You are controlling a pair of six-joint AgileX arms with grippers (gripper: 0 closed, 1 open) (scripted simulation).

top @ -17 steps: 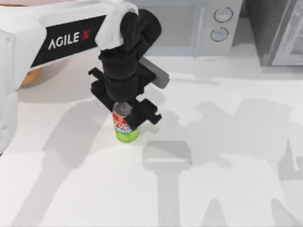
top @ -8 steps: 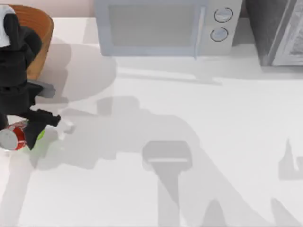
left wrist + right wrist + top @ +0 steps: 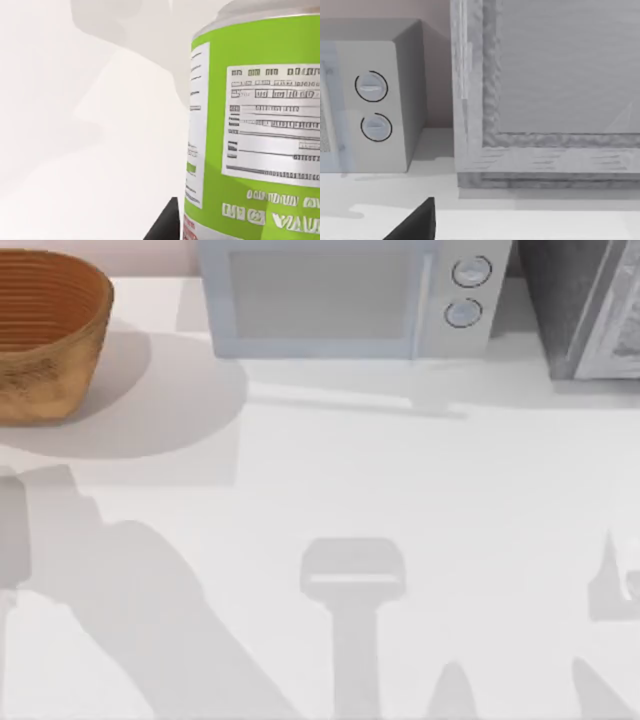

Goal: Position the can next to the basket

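The can (image 3: 260, 125) looms close in the left wrist view, its green side and white printed label facing the camera. It hangs above the white table, and my left gripper (image 3: 235, 225) is shut on it. One dark finger (image 3: 165, 227) shows beside the can's lower part. The orange-brown woven basket (image 3: 45, 335) stands at the table's back left corner. My right arm is parked facing the back right, and one dark fingertip (image 3: 415, 222) shows in the right wrist view.
A grey microwave (image 3: 345, 295) with two round dials (image 3: 372, 105) stands along the back edge. A grey cabinet (image 3: 590, 305) rises at the back right. The white tabletop (image 3: 380, 500) carries arm shadows.
My left arm carried the can from the table's middle to the left and out of the top view. The basket, first hidden behind the arm, now shows clear of it.
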